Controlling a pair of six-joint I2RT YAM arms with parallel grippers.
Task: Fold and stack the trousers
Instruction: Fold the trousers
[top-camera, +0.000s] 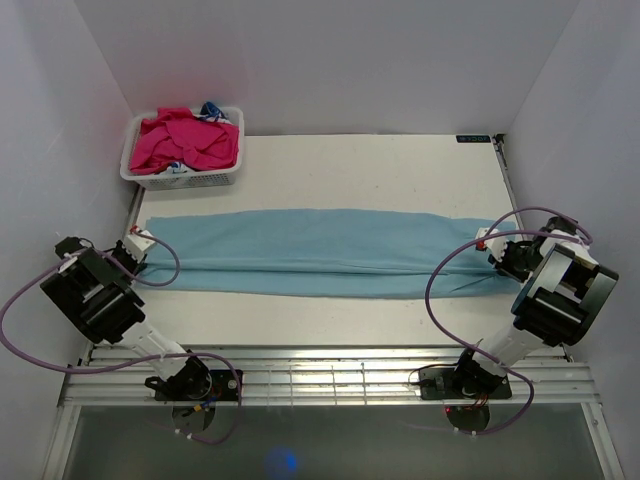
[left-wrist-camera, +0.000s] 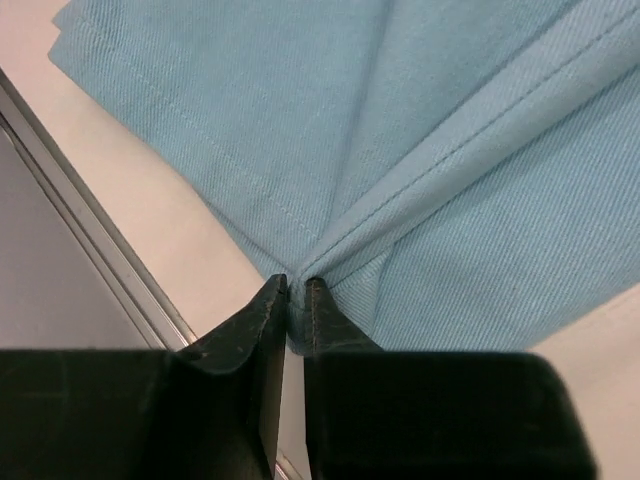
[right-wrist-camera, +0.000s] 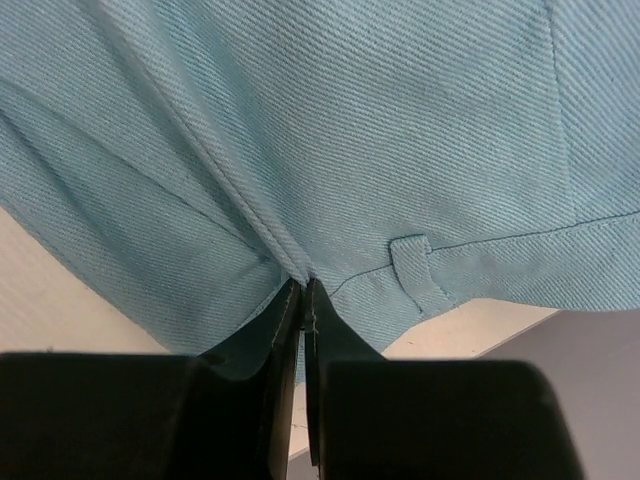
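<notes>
Left fingers (left-wrist-camera: 250, 335) opening, right fingers (right-wrist-camera: 335, 335) tight on trousers (top-camera: 320, 250) ends; basket (top-camera: 185, 180) of garments (top-camera: 185, 140) beyond.

We are cataloguing a left arm (top-camera: 95, 295) and a right arm (top-camera: 555, 292): black motor housings, white links, looping purple cables (top-camera: 429, 288), and black wedge-shaped fingers (left-wrist-camera: 235, 345).

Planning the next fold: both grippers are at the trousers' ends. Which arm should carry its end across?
Probably the right. The left gripper is opening at the hem end of the trousers; the right gripper pins the waist end, by the belt loop, a firmer hold.
</notes>
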